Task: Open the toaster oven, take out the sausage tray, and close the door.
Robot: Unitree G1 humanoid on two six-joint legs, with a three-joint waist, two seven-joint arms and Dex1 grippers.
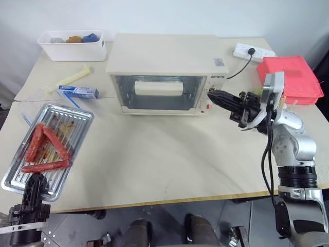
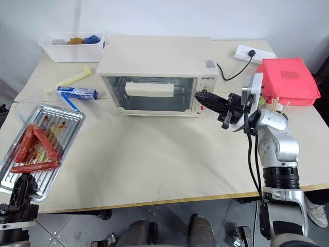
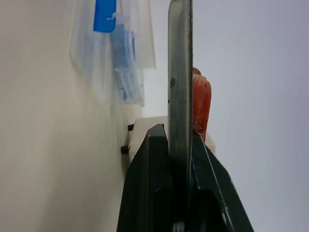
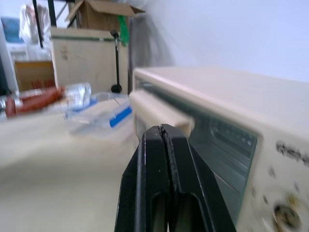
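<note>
1. Sausage tray (image 1: 49, 146) is already out of the toaster oven (image 1: 163, 72); it is held up over the desk's (image 1: 154, 164) front left corner with three sausages on it.
2. The door (image 1: 157, 93) looks closed, with its bar handle up against the glass, so the task seems nearly finished.
3. The left gripper (image 1: 35, 191) reaches forward and its jaws are clamped on the tray's near rim; judging from this, lowering the tray onto the desk and letting go is what remains.
4. The right gripper (image 1: 222, 100) points left, raised just beside the oven's knob panel, jaws pressed together and holding nothing.
</note>
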